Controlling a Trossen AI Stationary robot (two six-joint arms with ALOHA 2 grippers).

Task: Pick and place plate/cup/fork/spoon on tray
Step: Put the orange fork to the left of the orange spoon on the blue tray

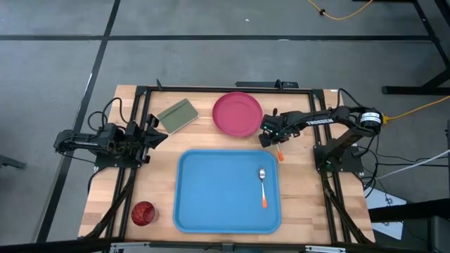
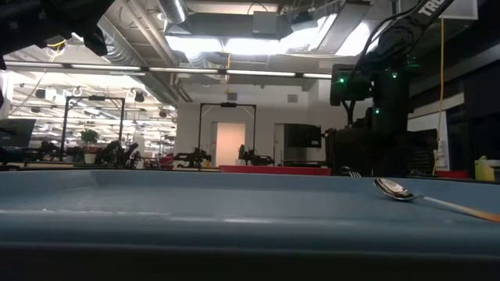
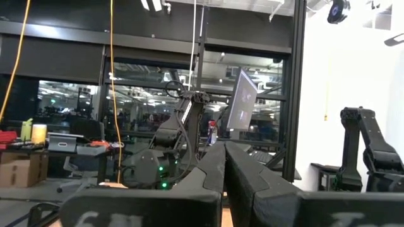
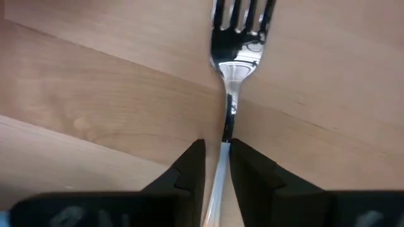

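**Right gripper closing on the fork**

High view: right gripper (image 1: 271, 133) sits beside the plate (image 1: 238, 114), just beyond the tray's (image 1: 211, 190) far right corner; spoon (image 1: 262, 184) lies in the tray.

Right wrist view: fingers (image 4: 189, 167) close on the fork (image 4: 237, 57) over wood.

Left wrist view: left gripper (image 3: 225, 165) clenched, empty.

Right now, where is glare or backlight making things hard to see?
Low view: ceiling lights blaze overhead, leaving the tray dim and backlit, though the spoon catches a highlight. Right wrist view: the fork, between the right gripper's closing fingers, mirrors dark patches below its tines. High view: even light, faint shadows.
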